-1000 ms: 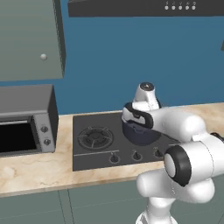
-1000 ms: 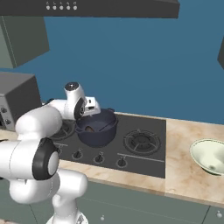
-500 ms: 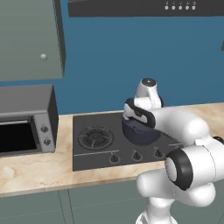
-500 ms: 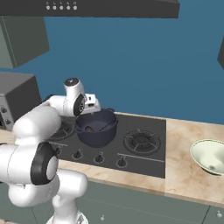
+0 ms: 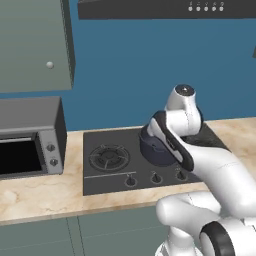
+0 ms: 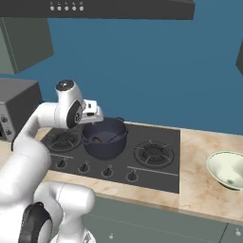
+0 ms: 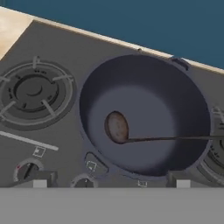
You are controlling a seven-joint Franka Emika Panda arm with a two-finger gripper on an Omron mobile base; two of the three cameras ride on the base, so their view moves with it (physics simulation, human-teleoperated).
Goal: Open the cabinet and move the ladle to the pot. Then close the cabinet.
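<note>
The dark navy pot [image 7: 175, 100] stands on the cooktop, also seen at pot [image 6: 105, 142] and pot [image 5: 152, 150]. Inside it lies the ladle [image 7: 116, 127], dark cup on the pot's floor, thin handle running to the rim; it shows as ladle [image 6: 98, 140] too. My gripper [image 7: 111, 183] hangs above the pot's near rim with jaws wide open and nothing between them. In the right base view the gripper [image 6: 93, 118] hovers over the pot's left edge. The grey-green cabinet [image 5: 30, 45] with its pale knob [image 5: 49, 64] hangs at the upper left; whether its door is shut I cannot tell.
A grey microwave [image 5: 25, 135] sits on the counter left of the black cooktop [image 5: 115, 175]. Free burners lie at burner [image 5: 109, 156] and burner [image 6: 154, 153]. A pale green bowl [image 6: 228, 168] rests on the counter far right. A range hood [image 5: 165, 7] hangs overhead.
The jaws have spread to fully open and the hand has lifted a little above the pot. The ladle stays lying in the pot.
</note>
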